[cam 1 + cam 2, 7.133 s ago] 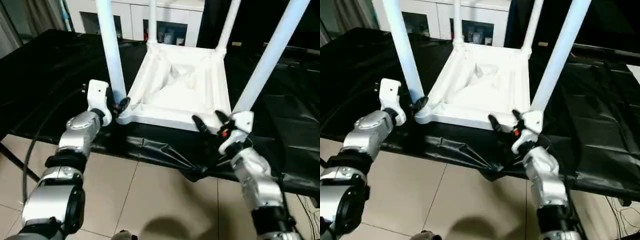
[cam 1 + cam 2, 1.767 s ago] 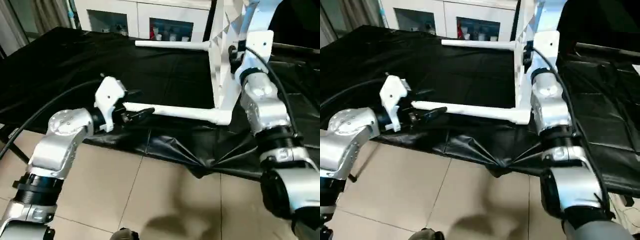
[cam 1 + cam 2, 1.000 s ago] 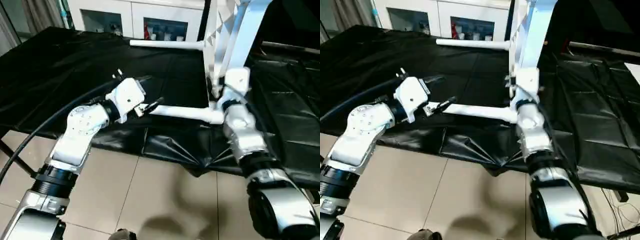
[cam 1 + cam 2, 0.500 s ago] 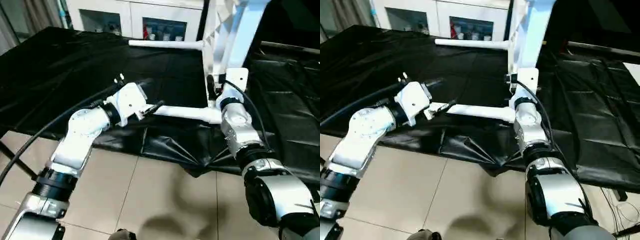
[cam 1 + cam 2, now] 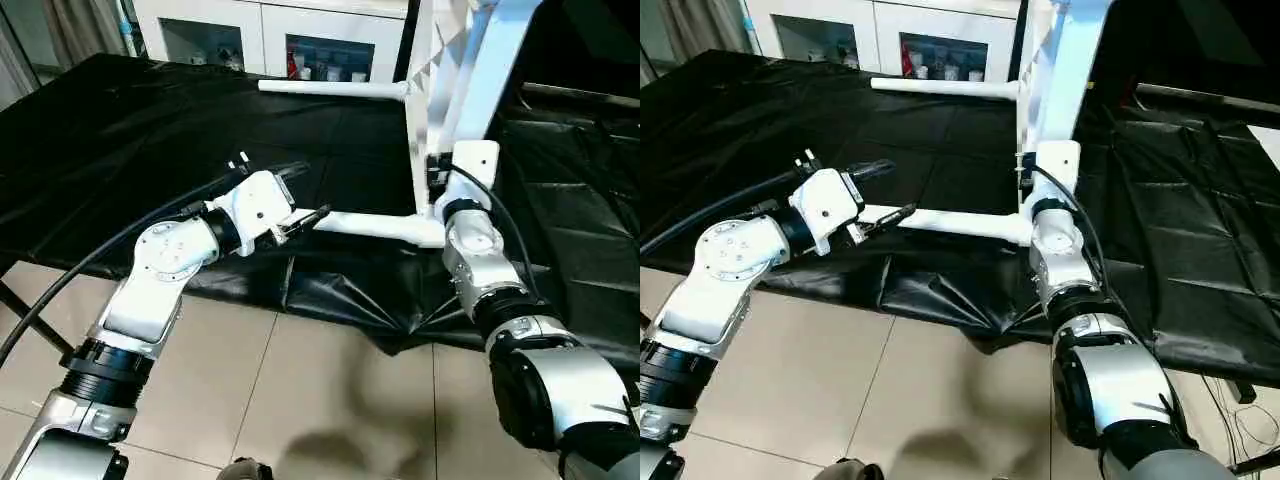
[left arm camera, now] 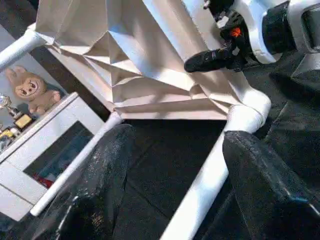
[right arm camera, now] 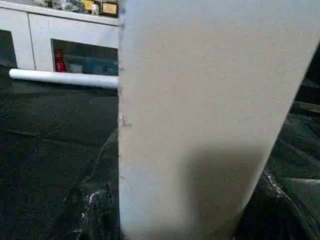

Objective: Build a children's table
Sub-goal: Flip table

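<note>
The children's table lies tipped on its side on the black cloth. Its white top [image 5: 470, 70] stands on edge, ribbed underside [image 6: 150, 65] facing left. The legs point left: a near lower leg [image 5: 380, 225] and a far one [image 5: 330, 88]. My left gripper [image 5: 308, 190] is open at the near leg's free end. Its fingers [image 6: 100, 190] straddle the leg [image 6: 200, 200], which runs up to the corner socket [image 6: 247, 107]. My right gripper [image 5: 436, 178] is pressed to the top's lower front edge [image 7: 190, 125], beside that socket.
A white cabinet with glass doors [image 5: 250, 30] stands behind the bench. The black cloth [image 5: 330, 290] hangs wrinkled over the bench's front edge, above the tiled floor [image 5: 330, 400]. A black cable [image 5: 90, 260] loops from my left forearm.
My right arm has come up to the top's lower corner. My left gripper swung in around the near leg's end and shifted slightly right along it.
</note>
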Tool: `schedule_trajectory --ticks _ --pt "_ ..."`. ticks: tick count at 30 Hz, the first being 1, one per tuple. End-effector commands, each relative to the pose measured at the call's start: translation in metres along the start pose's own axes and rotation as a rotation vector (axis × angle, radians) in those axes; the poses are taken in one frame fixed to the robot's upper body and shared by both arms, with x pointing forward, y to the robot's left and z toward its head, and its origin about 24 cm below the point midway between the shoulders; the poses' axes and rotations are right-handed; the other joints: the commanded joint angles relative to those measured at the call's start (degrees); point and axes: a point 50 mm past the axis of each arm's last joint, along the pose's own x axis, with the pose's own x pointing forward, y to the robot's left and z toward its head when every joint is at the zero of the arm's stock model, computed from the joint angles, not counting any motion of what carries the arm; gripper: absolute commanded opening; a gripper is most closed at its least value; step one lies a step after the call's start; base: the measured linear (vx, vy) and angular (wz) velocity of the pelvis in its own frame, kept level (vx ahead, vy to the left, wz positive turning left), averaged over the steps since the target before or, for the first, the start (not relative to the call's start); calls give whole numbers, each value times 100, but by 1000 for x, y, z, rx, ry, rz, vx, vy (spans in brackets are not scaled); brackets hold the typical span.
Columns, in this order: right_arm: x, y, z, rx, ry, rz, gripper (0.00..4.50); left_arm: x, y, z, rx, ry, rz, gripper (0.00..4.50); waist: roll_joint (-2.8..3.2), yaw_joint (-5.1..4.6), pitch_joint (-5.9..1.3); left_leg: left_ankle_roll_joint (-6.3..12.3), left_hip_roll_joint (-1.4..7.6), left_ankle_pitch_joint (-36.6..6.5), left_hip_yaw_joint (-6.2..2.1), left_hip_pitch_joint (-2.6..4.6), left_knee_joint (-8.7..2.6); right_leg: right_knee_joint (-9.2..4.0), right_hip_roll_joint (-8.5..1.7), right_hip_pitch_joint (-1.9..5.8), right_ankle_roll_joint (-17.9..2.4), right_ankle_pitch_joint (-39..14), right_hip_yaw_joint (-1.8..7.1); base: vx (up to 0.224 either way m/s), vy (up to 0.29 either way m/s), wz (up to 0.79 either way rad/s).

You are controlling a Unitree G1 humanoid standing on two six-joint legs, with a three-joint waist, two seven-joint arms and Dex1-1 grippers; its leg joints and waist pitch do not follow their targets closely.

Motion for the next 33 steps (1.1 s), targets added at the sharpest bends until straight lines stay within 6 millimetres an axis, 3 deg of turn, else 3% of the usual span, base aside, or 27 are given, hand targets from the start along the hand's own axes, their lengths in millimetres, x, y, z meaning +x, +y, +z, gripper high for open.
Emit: schedule_trajectory --ticks 1,2,4,5,6,8,10,11,13,14,15,19,22,26,30,33 --pt "4 -1 11 -24 -41 15 203 -1 0 2 2 -7 -14 320 17 23 -462 32 297 -897 -187 288 -361 -314 -307 112 -1355 532 116 0 0 0" --pt "5 -3 12 -29 -46 13 201 -1 1 2 1 -4 -16 320 51 23 -459 14 298 -921 -191 291 -362 -313 -306 110 -1348 521 118 0 0 0" --pt "6 -7 16 -64 -70 7 198 -1 6 3 6 -5 -2 320 45 16 -465 -2 294 -905 -190 292 -362 -313 -294 114 -1340 589 114 0 0 0" --pt "6 -9 17 -80 -79 6 197 0 10 5 8 -11 15 349 57 10 -467 -19 291 -908 -189 295 -359 -312 -288 116 -1339 636 114 0 0 0" --pt "6 -9 18 -86 -83 6 197 0 11 5 9 -13 21 349 96 12 -470 -36 288 -911 -193 298 -354 -304 -290 114 -1343 657 113 0 0 0" --pt "8 -15 23 -141 -113 1 197 2 23 15 78 -48 60 360 62 21 -476 -9 281 -873 -186 296 -341 -307 -290 130 -1369 737 114 0 0 0" --pt "9 -18 29 -175 -141 3 187 4 31 23 129 -74 84 394 123 20 -487 -15 268 -720 -190 287 -317 -289 -270 138 -1373 930 109 0 0 0" --pt "11 -24 41 -245 -202 13 182 5 48 41 270 -115 141 398 137 10 -489 51 257 -613 -196 264 -299 -274 -269 153 -1370 1104 106 0 0 0" --pt "12 -26 46 -268 -224 17 179 5 55 48 332 -130 168 399 119 10 -531 115 252 -494 -195 260 -257 -258 -264 183 -1337 1259 107 0 0 0" --pt "13 -29 55 -299 -263 24 179 5 67 62 456 -158 223 403 104 11 -557 252 246 -114 -201 218 -220 -192 -257 200 -1352 1739 103 0 0 0" --pt "13 -30 56 -301 -265 25 179 5 68 63 465 -160 226 431 94 20 -557 414 224 66 -185 187 -180 -179 -244 195 -1348 1967 102 0 0 0" --pt "14 -36 76 -380 -351 55 179 0 98 105 722 -248 416 442 94 56 -580 633 236 285 -184 144 -124 -128 -251 176 -1372 2113 94 0 0 0" --pt "14 -36 82 -401 -378 64 179 -2 109 110 786 -210 477 442 82 61 -549 681 228 379 -169 107 -98 -112 -229 121 -1371 2073 87 0 0 0" --pt "13 -33 88 -434 -407 75 179 -4 118 110 802 -201 522 442 96 69 -520 489 256 -129 -166 144 -139 -182 -253 84 -1451 1169 93 0 0 0" --pt "13 -27 99 -472 -463 89 179 -1 138 90 776 -43 558 442 164 97 -508 284 257 -399 -177 185 -160 -204 -238 33 -1402 850 102 0 0 0" --pt "12 -28 110 -496 -506 83 179 -6 153 77 744 69 649 442 151 109 -517 239 241 -377 -178 177 -152 -195 -235 43 -1386 1020 103 0 0 0"
